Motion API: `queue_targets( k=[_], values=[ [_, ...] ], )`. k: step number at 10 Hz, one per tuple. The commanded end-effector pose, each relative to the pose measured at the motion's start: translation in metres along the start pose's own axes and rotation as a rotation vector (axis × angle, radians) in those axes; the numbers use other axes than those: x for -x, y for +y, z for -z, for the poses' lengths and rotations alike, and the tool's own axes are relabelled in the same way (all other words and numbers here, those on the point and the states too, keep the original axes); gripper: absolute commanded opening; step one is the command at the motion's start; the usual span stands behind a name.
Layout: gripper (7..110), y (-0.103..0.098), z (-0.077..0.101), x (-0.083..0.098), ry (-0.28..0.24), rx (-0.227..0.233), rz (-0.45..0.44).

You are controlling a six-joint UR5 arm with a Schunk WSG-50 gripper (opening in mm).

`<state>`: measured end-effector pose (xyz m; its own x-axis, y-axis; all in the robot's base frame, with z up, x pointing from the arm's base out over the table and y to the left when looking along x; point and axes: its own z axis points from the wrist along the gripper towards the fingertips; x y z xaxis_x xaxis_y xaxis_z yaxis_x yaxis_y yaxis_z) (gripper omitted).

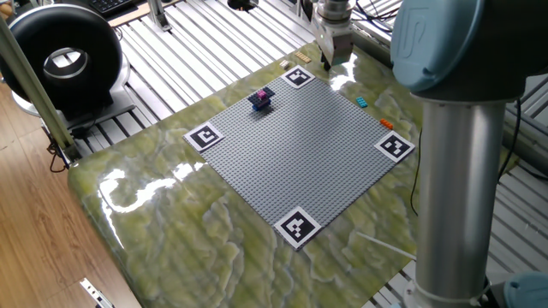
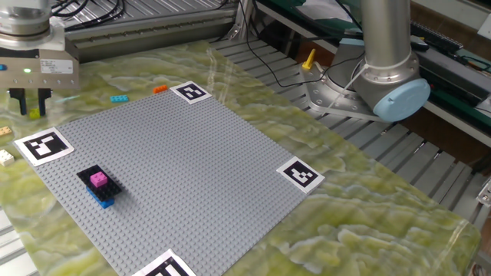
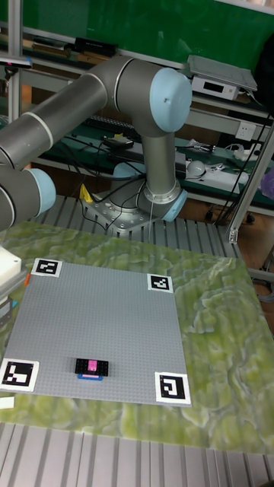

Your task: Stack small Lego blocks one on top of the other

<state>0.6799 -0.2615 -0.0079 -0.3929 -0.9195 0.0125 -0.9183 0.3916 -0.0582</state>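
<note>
My gripper (image 1: 328,62) (image 2: 29,102) hangs low over the marble table just beyond the grey baseplate's (image 1: 300,162) (image 2: 176,169) far corner. Its fingers stand apart, and a small yellow-green block (image 2: 31,109) shows in the gap between them; I cannot tell whether they touch it. On the baseplate stands a small stack (image 1: 261,98) (image 2: 98,184) (image 3: 91,367) with a magenta block on top of dark and blue ones. Cyan (image 1: 362,102) (image 2: 118,98) and orange (image 1: 386,124) (image 2: 159,89) blocks lie loose beside the plate. Tan blocks (image 1: 301,58) (image 2: 6,157) lie near the gripper.
Black-and-white marker tags (image 1: 205,136) (image 2: 302,174) sit at the baseplate's corners. The arm's thick column (image 1: 454,171) and base (image 2: 368,84) rise at one side of the table. A black round device (image 1: 64,56) stands off the table. Metal rails run along the table edges.
</note>
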Motion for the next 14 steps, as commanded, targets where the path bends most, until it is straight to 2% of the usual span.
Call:
queue_targets(
  k=[1,2,5,7,8,14],
  values=[
    [22,-0.004,0.001,0.002,-0.014,-0.012,0.003],
    [44,-0.004,0.001,0.002,-0.016,-0.012,0.001],
    [44,0.003,-0.001,0.004,-0.027,0.017,-0.05],
    [44,0.008,0.0,0.003,-0.021,0.04,-0.135],
    [22,0.008,-0.002,0.005,-0.026,0.043,-0.168],
    [22,0.001,-0.004,0.001,-0.014,0.027,-0.153]
  ],
)
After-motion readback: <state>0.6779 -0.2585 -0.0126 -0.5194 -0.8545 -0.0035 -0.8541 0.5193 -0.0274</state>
